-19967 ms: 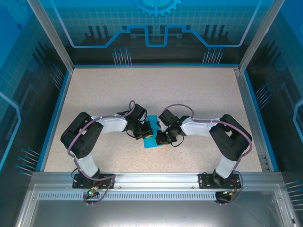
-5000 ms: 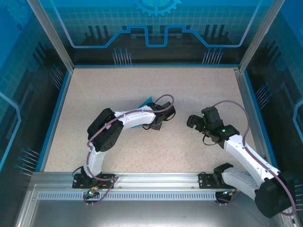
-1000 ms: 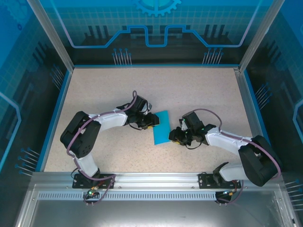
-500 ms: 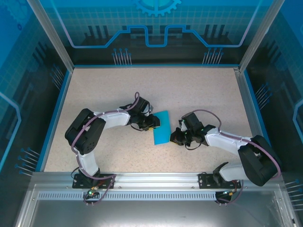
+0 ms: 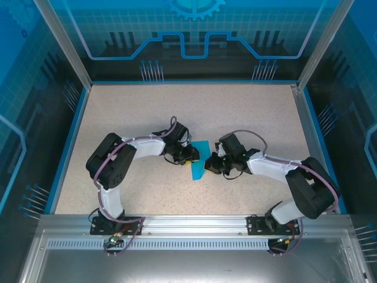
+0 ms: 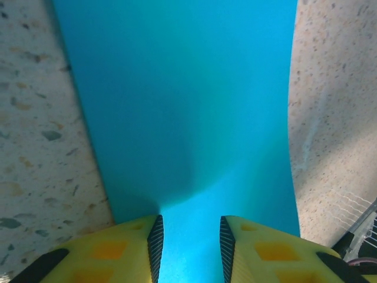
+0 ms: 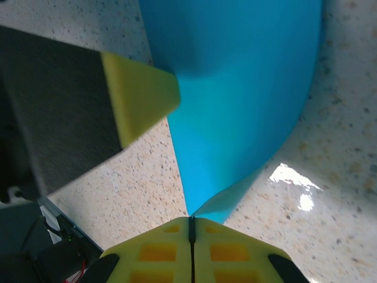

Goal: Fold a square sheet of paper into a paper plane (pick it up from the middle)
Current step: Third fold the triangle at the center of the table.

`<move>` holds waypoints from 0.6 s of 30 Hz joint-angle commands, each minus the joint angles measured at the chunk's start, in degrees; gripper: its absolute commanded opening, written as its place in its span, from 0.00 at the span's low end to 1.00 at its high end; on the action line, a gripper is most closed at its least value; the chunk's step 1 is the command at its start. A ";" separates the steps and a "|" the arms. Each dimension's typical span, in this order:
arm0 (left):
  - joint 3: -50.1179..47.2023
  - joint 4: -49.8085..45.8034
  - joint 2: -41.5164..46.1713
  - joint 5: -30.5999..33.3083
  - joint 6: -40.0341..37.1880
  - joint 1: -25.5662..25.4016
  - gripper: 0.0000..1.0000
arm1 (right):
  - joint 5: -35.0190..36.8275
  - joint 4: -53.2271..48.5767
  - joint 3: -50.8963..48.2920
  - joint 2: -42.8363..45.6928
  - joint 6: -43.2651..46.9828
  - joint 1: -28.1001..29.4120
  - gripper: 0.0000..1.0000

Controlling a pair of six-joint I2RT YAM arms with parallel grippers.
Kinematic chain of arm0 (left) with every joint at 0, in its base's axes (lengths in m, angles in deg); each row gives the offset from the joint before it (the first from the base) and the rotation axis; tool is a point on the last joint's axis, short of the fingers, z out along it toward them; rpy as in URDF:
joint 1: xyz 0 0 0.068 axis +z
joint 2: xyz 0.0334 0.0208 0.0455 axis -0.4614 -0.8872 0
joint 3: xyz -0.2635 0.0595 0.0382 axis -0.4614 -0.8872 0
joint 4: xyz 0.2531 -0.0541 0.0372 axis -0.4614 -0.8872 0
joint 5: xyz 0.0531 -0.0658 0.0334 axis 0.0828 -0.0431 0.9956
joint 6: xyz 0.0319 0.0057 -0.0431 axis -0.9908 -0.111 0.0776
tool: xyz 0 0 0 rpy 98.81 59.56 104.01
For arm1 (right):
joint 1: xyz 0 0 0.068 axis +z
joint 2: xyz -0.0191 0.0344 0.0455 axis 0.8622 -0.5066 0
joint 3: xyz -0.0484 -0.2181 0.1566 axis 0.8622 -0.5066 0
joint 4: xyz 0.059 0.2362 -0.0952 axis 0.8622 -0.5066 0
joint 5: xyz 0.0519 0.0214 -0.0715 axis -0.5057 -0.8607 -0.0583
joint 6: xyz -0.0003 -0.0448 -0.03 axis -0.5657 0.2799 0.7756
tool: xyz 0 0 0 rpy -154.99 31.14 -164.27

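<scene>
Early fold only: right gripper pinched shut on the raised 3 o'clock edge of the square sheet of paper, left gripper standing jaws apart over its 10 o'clock side; no dart shape yet.

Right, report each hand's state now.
Left hand: open, parted over the blue paper, not gripping it.
Right hand: closed, pinching the blue paper's edge.
</scene>
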 commanded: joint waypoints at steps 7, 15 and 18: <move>1.48 -2.90 4.63 3.05 -1.53 -0.40 0.34 | -1.26 3.29 4.36 -6.80 1.28 0.78 0.07; -0.75 -4.43 8.12 9.10 -0.63 -0.38 0.33 | -2.27 4.13 6.67 -11.06 2.22 0.81 0.07; -1.47 -4.60 8.43 9.02 -0.46 -0.38 0.33 | -2.79 4.60 7.20 -12.23 2.34 0.78 0.07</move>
